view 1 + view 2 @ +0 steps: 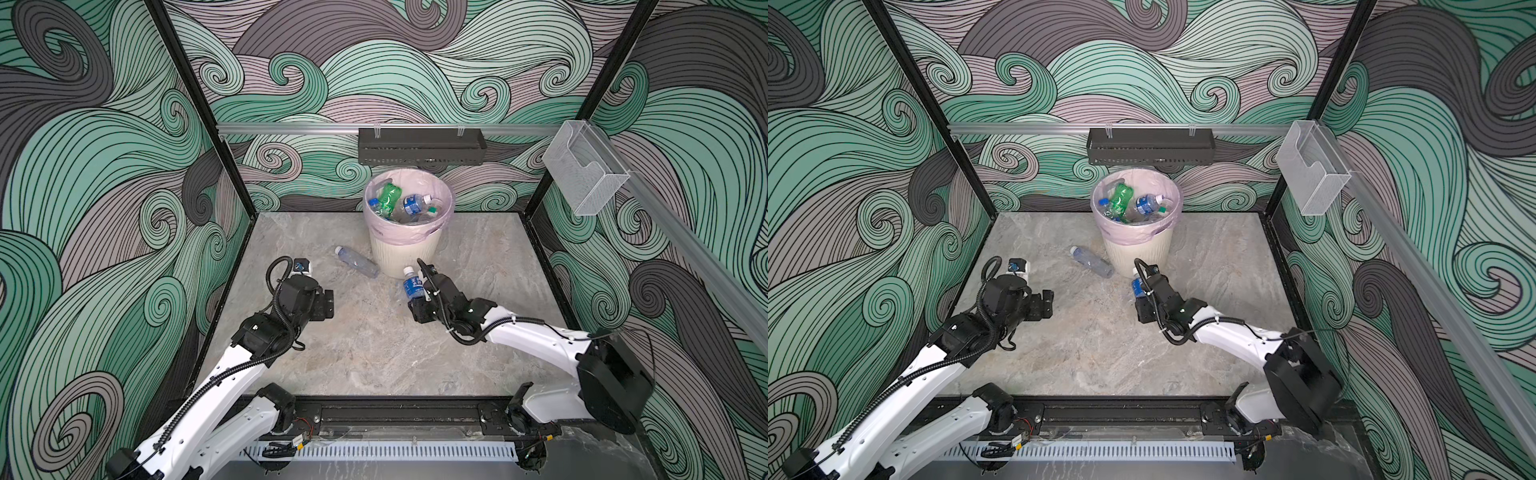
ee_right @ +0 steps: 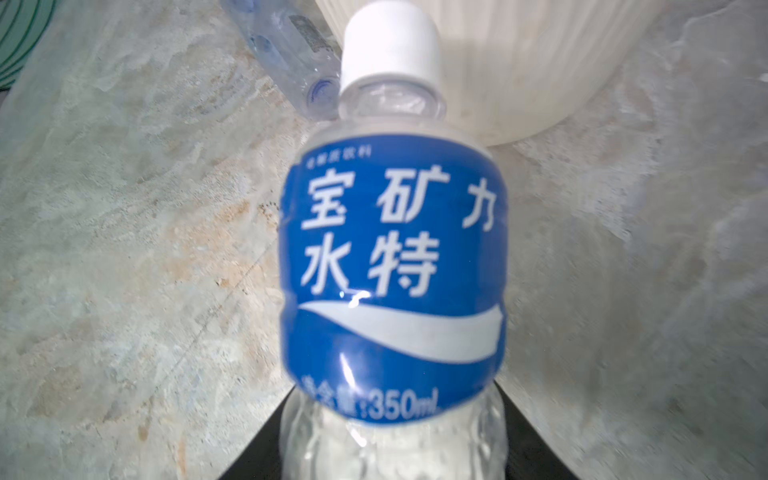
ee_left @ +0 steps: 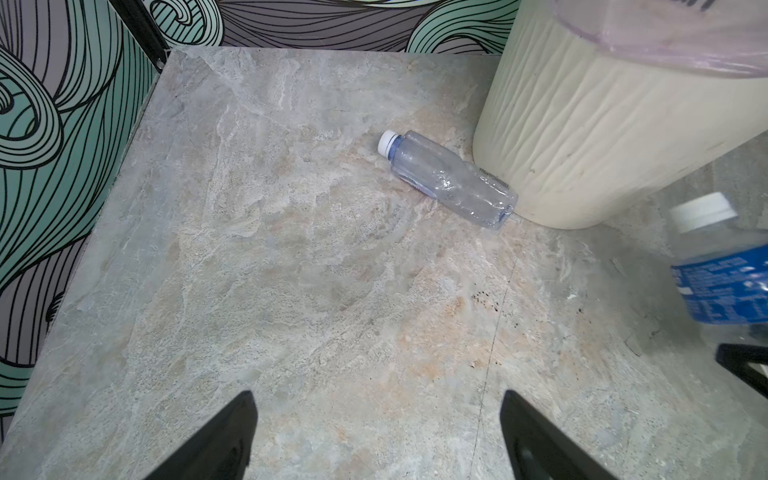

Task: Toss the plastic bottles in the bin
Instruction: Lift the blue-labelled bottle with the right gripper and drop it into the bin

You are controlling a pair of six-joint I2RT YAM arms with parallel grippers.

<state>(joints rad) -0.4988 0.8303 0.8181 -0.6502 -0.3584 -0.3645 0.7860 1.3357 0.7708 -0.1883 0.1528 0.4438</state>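
Black perforated tray (image 1: 422,146) hangs on the back rail (image 1: 291,129); white wire-mesh basket (image 1: 584,174) on the side rail (image 1: 706,257); marbled surface (image 1: 374,353).

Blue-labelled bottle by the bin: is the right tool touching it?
Touching. The right wrist view shows fingers of the right tool pressing both sides of the blue-labelled bottle.

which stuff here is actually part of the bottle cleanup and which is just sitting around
Part of the job:
- bin
- bottles already inside it
- blue-label bottle, held upright off the table
- clear bottle, lying by the bin's base

Just sitting around:
- black tray
- white wire-mesh basket
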